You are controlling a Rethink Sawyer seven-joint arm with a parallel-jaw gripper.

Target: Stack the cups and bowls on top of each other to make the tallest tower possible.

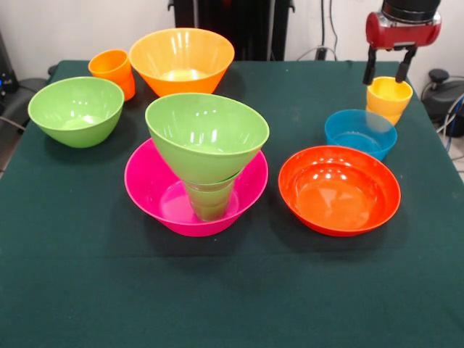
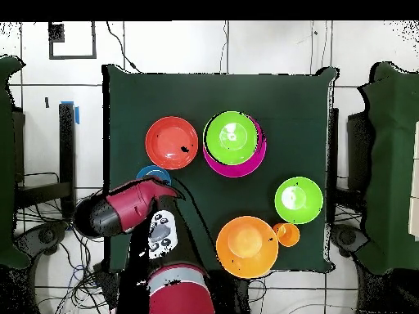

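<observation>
Front view shows the red and black end effector [image 1: 388, 67] hanging at the far right of the counter [image 1: 87, 290], its two dark fingers [image 1: 370, 67] spread apart and straddling the rim of the small glossy yellow-orange plastic cup [image 1: 388, 98]; the fingers look parted rather than pinched on the cup, so I judge it open and lined up for a grasp, or just letting go, which fits a cup meant as the next narrow piece of the stack. Just near of that cup sits the translucent blue plastic bowl [image 1: 360, 132], and nearer again, at right of centre, the wide red-orange plastic bowl [image 1: 339, 190], both upright and empty. At the middle stands the tower [image 1: 204, 170]: the large pink plastic bowl [image 1: 152, 190] as a broad base, which seems chosen for steadiness, a pale green tapered cup [image 1: 210, 201] standing in it, and a light green flared bowl [image 1: 206, 134] perched on top, tilted toward the near side rather than level, so it may slide if nudged. Spare pieces wait at the far left: a second light green bowl [image 1: 76, 110], a small orange cup [image 1: 113, 70] and, beside it, a large orange bowl [image 1: 182, 60]. Overhead view hides the yellow cup beneath the arm [image 2: 123, 211].
</observation>
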